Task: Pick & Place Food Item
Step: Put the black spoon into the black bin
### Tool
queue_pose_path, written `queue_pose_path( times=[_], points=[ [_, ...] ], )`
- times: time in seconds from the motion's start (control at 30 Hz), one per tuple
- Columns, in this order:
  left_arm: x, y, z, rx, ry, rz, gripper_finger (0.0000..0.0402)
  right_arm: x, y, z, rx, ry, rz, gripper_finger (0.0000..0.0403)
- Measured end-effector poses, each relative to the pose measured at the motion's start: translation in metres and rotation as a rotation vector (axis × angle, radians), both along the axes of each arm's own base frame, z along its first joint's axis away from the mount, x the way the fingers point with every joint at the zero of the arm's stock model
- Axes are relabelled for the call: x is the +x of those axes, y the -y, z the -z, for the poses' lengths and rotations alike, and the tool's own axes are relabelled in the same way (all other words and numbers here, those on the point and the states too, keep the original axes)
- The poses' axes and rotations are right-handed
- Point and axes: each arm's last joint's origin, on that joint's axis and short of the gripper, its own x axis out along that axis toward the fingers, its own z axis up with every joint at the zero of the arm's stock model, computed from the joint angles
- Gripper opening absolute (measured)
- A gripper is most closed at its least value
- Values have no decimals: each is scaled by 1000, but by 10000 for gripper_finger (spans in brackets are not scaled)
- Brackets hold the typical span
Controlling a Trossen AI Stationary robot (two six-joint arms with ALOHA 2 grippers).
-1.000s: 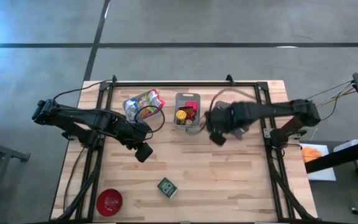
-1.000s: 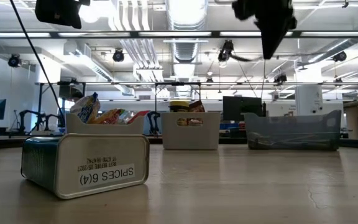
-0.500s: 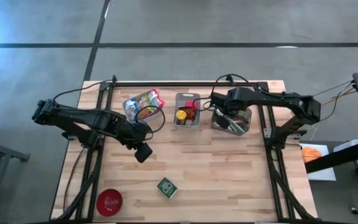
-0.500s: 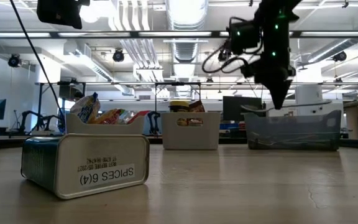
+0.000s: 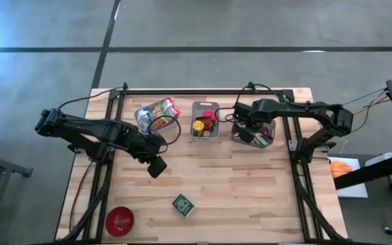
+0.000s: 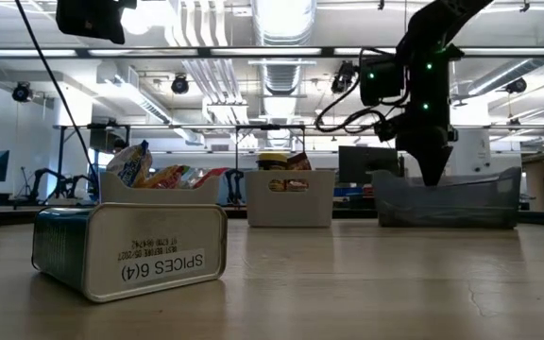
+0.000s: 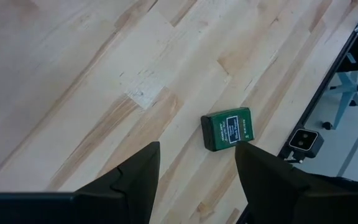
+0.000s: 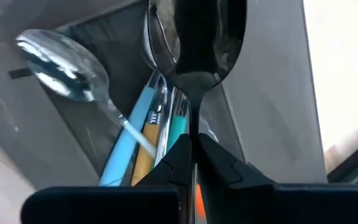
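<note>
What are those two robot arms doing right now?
The right end effector is shut and reaching down into the grey bin that holds spoons and other cutlery. The left end effector hangs open above the table, looking down at a green spice tin. The right one is carrying a spoon.

We're in a big open lab or industrial workspace, no home kitchen here. From above, a pale butcher-block wooden table (image 5: 250,184) stands inside a black metal frame (image 5: 203,90) on a grey polished concrete floor (image 5: 203,27) crossed by dark seams. At table height, long fluorescent ceiling lights (image 6: 281,52) and exposed silvery ventilation ducts (image 6: 206,28) run overhead, with dark computer monitors (image 6: 359,161) and workstations far behind.
</note>
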Motion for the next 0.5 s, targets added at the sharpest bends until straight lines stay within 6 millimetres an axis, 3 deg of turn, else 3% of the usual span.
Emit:
queue_pose_path(
  times=[0.5],
  points=[
    [0, 0, 0, -17, -1, -35, 212, -3, 0, 7, 54, 12, 2, 12]
  ],
)
